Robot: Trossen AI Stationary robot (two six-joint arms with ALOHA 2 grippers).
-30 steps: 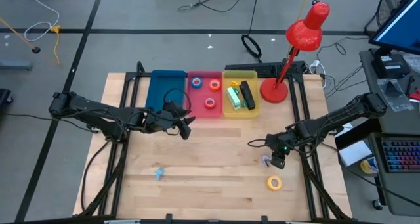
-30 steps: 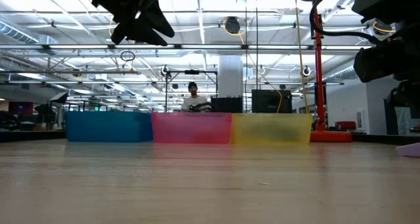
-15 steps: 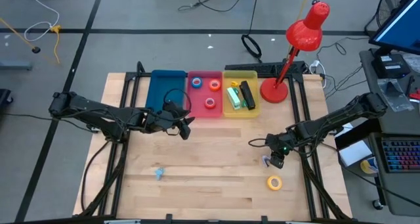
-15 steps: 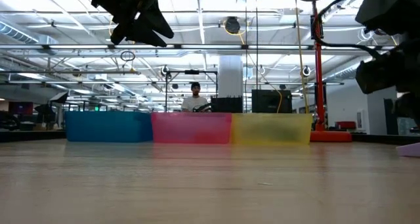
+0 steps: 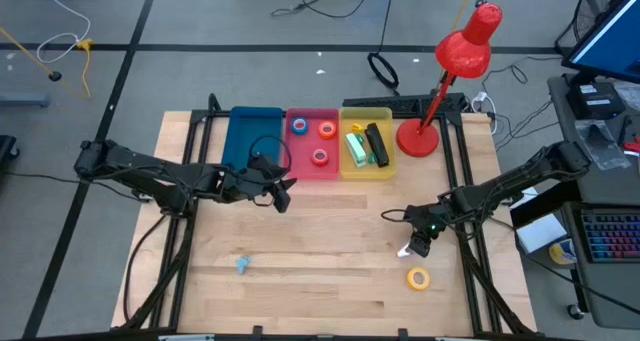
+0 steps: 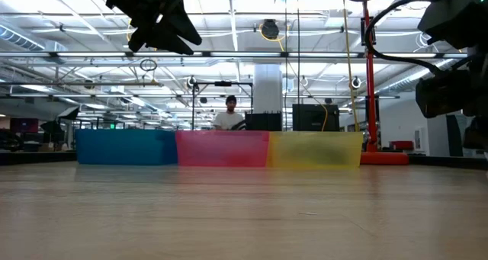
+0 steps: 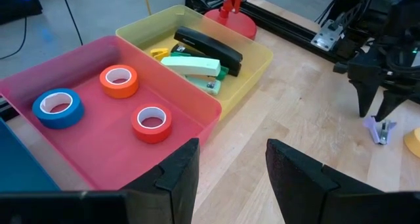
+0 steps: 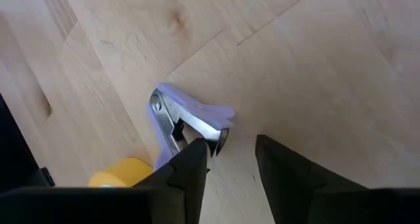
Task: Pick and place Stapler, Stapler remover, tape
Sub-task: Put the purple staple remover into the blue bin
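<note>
A lilac stapler remover (image 8: 187, 119) lies flat on the wood near the table's right edge (image 5: 405, 251). My right gripper (image 8: 230, 161) is open, pointing down just over it, with one fingertip (image 8: 197, 152) beside its metal jaw end. The yellow tape roll (image 5: 418, 277) lies flat nearer the table's near edge. Blue (image 7: 58, 106), orange (image 7: 119, 80) and red (image 7: 151, 121) tape rolls lie in the pink bin (image 5: 313, 171). A black stapler (image 7: 209, 48) and a pale green stapler (image 7: 191, 66) lie in the yellow bin (image 5: 390, 141). My left gripper (image 7: 233, 161) is open, held high in front of the pink bin.
A blue bin (image 5: 255, 141) stands left of the pink one. A red desk lamp (image 5: 440, 91) rises at the far right corner. A small blue object (image 5: 241, 264) lies on the left near side. Bare wood spans the table's middle.
My right arm has come down a little toward the stapler remover, its fingers staying apart. The stapler remover has shifted and turned; the left arm and the other objects on the table have kept still.
</note>
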